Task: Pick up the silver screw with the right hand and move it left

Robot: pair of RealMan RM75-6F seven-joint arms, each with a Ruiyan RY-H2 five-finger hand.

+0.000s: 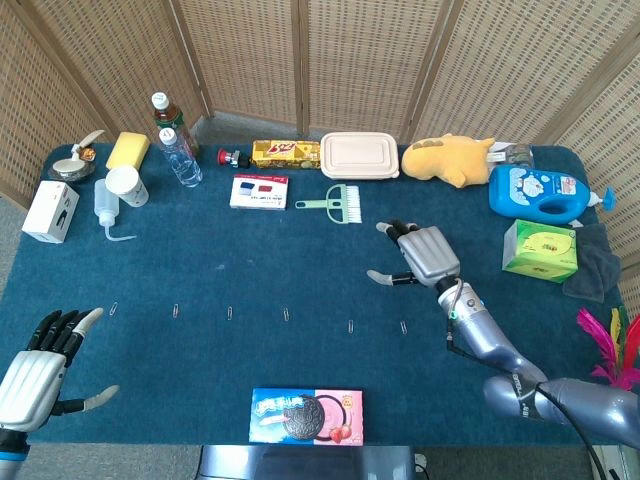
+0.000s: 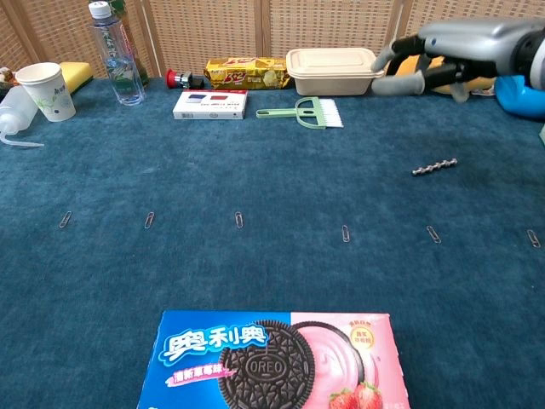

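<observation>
The silver screw (image 2: 435,166) lies flat on the blue table cloth (image 2: 255,179), long axis running left-right and slightly tilted, just behind the row of paper clips (image 2: 345,233). The right hand (image 2: 443,55) hovers above it, fingers apart, grasping nothing. The left hand (image 1: 45,365), spread and empty, is well apart. In the head view the screw seems hidden under the right hand.

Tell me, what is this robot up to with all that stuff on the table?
It is meant to pick up the screw with its right robot hand and shift it left. Right now the screw lies on the blue cloth, untouched. The right robot hand hovers above and behind it, fingers apart, holding nothing. The left robot hand rests open at the near left corner. A row of paper clips lies in front, and a cookie box sits nearest the robot.
</observation>
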